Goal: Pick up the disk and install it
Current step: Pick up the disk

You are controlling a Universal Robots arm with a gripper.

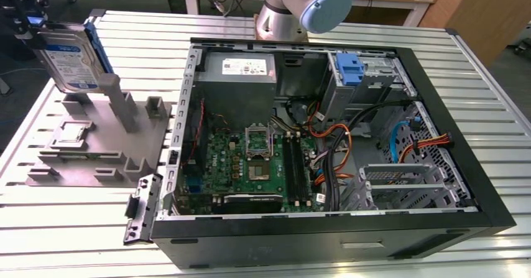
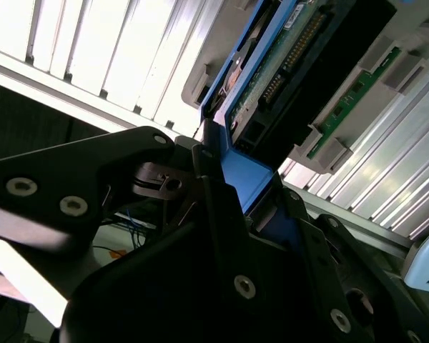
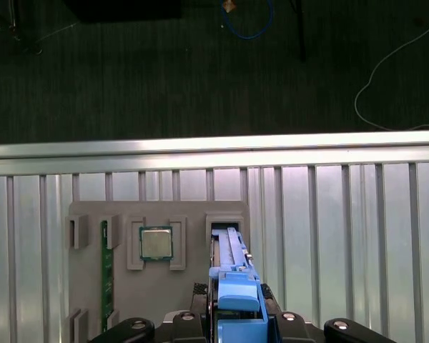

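Observation:
The disk, a silver hard drive with a white-and-blue label and blue side rails, stands upright at the exterior view's far left. Its lower end is at a slot of the grey fixture; I cannot tell whether it still sits in that slot. My gripper is shut on its upper end. In the second wrist view the black fingers clamp the blue rail, with the disk's circuit-board side beyond them. In the first wrist view the disk is edge-on above the fixture.
An open computer case lies on the slatted table, with a motherboard, a grey power supply and a blue bracket in its drive bay. The fixture also holds a processor chip and a green memory stick. The arm's base stands behind the case.

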